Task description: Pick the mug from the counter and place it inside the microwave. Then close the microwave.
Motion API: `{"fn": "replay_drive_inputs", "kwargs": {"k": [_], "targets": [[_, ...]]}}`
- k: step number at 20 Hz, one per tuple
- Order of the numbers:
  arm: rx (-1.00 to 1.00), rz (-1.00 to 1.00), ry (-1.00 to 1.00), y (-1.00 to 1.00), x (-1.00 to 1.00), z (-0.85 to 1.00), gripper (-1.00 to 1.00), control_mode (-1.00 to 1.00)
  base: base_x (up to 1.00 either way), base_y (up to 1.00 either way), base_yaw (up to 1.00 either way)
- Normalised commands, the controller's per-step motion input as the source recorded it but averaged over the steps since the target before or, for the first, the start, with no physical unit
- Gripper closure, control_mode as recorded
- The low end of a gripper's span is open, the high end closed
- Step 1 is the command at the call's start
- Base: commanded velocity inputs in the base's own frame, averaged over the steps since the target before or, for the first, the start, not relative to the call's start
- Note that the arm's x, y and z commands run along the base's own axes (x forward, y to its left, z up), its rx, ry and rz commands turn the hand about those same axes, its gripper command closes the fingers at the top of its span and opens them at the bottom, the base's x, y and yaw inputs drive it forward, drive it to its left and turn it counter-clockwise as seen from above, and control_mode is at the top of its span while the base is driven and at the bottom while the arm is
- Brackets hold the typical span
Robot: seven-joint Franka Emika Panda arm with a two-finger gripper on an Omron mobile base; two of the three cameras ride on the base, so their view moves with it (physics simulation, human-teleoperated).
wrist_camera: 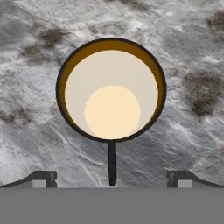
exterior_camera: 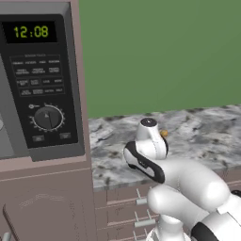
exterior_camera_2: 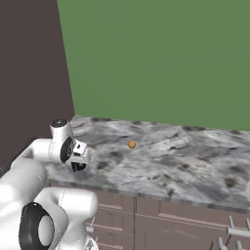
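Your arm hid the one mug (wrist_camera: 111, 89) in both base views; your hand (wrist_camera: 111, 179) hung released above it, handle at 6 o'clock, on the counter (wrist_camera: 192, 52).

there's a flat green wall (exterior_camera_2: 156, 58) at the back; a tiny orange lump (exterior_camera_2: 132, 144) sits out on the stone top, well apart from anything; below, mauve-brown cabinet drawer fronts (exterior_camera_2: 185, 224) with silver bar handles (exterior_camera_2: 238, 232)
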Motion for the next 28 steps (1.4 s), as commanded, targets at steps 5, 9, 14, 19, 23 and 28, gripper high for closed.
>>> {"fn": "replay_drive_inputs", "kwargs": {"k": [5, 9, 14, 19, 23, 28], "targets": [[0.0, 0.0, 0.0, 0.0, 0.03, -0.1, -1.0, -1.0, 0.0, 0.0, 0.0], [0.0, 0.0, 0.0, 0.0, 0.0, -0.3, -1.0, -1.0, 0.0, 0.0, 0.0], [0.0, 0.0, 0.0, 0.0, 0.01, -0.16, -1.0, -1.0, 0.0, 0.0, 0.0], [0.0, 0.0, 0.0, 0.0, 0.0, 0.0, 1.0, -1.0, 0.0, 0.0, 0.0], [0.0, 0.0, 0.0, 0.0, 0.0, 0.0, 1.0, -1.0, 0.0, 0.0, 0.0], [0.0, 0.0, 0.0, 0.0, 0.0, 0.0, 1.0, -1.0, 0.0, 0.0, 0.0]]}}
